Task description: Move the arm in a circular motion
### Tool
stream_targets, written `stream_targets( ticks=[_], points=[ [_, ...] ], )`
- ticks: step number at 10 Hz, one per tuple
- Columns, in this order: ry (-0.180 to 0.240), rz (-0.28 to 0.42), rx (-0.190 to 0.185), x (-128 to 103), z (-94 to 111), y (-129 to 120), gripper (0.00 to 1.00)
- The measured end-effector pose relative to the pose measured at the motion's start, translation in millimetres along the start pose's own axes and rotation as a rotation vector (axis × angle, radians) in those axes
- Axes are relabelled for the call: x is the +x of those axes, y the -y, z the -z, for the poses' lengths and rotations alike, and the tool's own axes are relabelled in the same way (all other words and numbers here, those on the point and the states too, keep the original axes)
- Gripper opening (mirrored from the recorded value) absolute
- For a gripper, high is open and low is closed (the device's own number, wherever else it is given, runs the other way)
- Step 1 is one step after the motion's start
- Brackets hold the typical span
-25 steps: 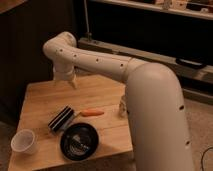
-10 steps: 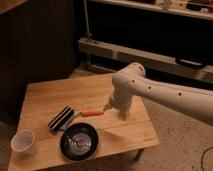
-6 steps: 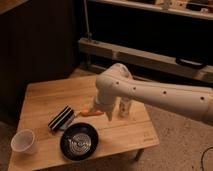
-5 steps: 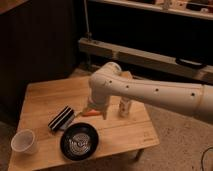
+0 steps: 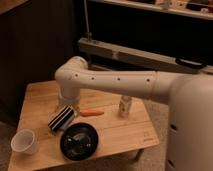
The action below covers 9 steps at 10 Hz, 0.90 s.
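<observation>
— One arm [image 5: 120, 82], then?
— Yes: thick cream-white tubes with small dark holes, bent at a rounded elbow over the wooden table [image 5: 120, 135].
— And the gripper [image 5: 64, 106]?
— At the arm's end, well above a dark striped cylinder [image 5: 61, 119], beside the carrot [image 5: 91, 113].
— Holding anything?
— No. A black bowl [image 5: 79, 141] and white cup [image 5: 25, 141] lie nearer the front.

One pincer [image 5: 62, 106], cup [image 5: 24, 141], bowl [image 5: 79, 141], carrot [image 5: 92, 113], table [image 5: 125, 136].

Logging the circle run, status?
Claw well above the table, beside the dark cylinder. Arm stretched across, elbow left. Carrot and bowl underneath.
</observation>
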Motion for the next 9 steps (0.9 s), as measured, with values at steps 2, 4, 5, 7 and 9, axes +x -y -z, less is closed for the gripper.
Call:
stream_targets(
  ticks=[2,4,5,7,9],
  points=[
    [-0.024,0.013,-0.017,30.7,-6.7,26.5,0.66],
    [-0.05,-0.03,-0.034,64.0,-6.6,25.7,0.66],
    [-0.065,-0.06,-0.043,80.7,-3.2,18.0,0.66],
    [-0.086,-0.113,-0.057,101.8,5.4,-5.6,0.66],
    [-0.105,-0.174,-0.073,114.7,20.8,-49.3,0.66]
  ],
)
